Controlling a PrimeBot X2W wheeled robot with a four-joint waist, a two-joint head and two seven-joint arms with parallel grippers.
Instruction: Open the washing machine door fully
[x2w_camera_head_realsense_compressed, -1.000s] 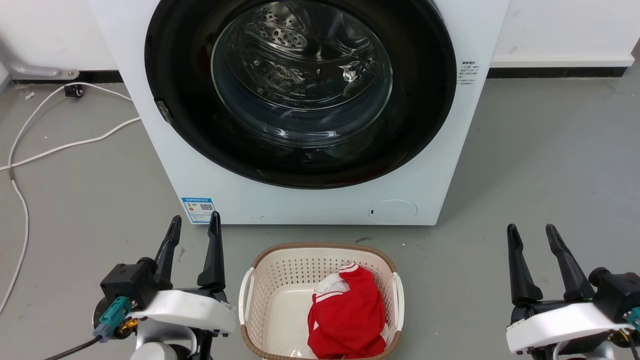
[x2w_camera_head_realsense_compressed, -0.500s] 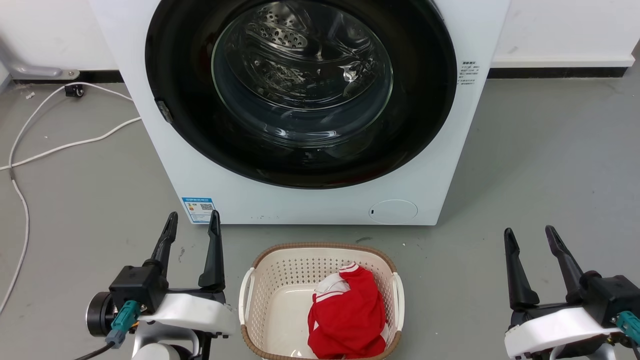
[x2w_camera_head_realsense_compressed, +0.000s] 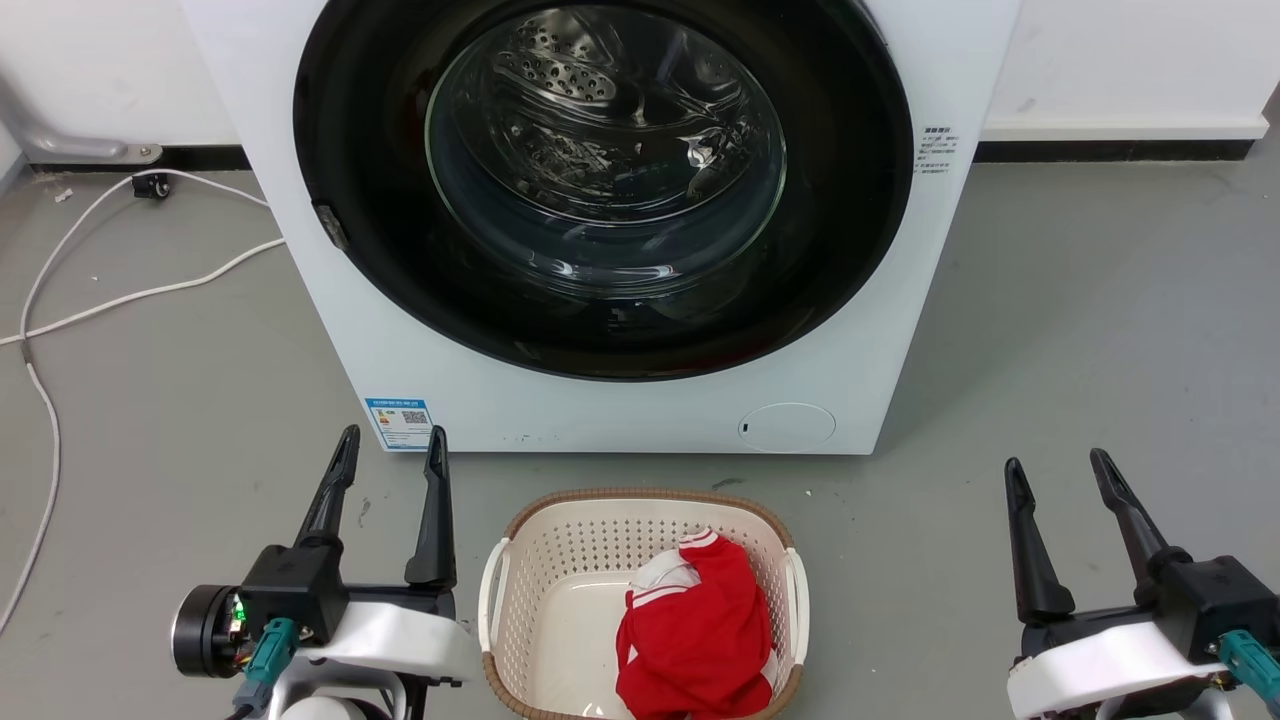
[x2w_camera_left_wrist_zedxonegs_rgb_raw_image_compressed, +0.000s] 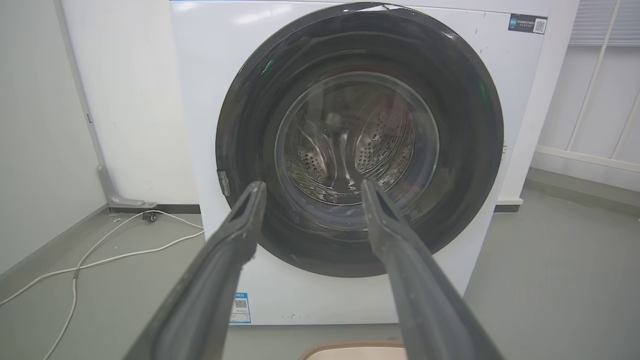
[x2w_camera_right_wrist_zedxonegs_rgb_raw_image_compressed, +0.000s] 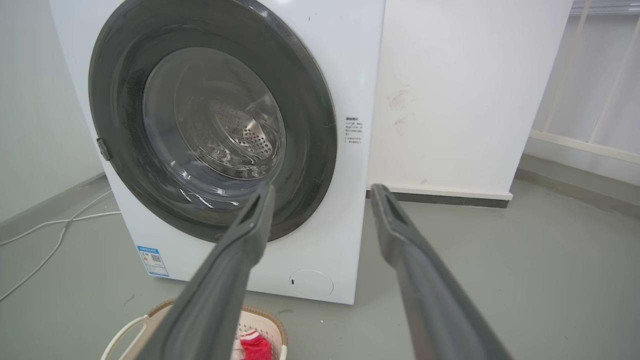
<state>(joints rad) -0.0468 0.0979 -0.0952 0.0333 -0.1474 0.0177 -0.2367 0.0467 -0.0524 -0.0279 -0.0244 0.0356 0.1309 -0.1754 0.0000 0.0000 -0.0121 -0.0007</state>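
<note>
Door (x2w_camera_head_realsense_compressed: 605, 190) is sitting shut, flush on the washer (x2w_camera_head_realsense_compressed: 600, 415), facing the robot. A basket (x2w_camera_head_realsense_compressed: 640, 493) is lying on the floor before it, between the left gripper (x2w_camera_head_realsense_compressed: 392, 435) and the right gripper (x2w_camera_head_realsense_compressed: 1055, 460), both standing spread apart and empty.

Beige laundry basket (x2w_camera_head_realsense_compressed: 497, 590) is sitting on grey floor (x2w_camera_head_realsense_compressed: 1080, 330), holding a crumpled red-and-white garment (x2w_camera_head_realsense_compressed: 695, 630) toward its right side. White cable (x2w_camera_head_realsense_compressed: 130, 296) is trailing across the floor at left, looping back toward the wall (x2w_camera_head_realsense_compressed: 90, 70).
</note>
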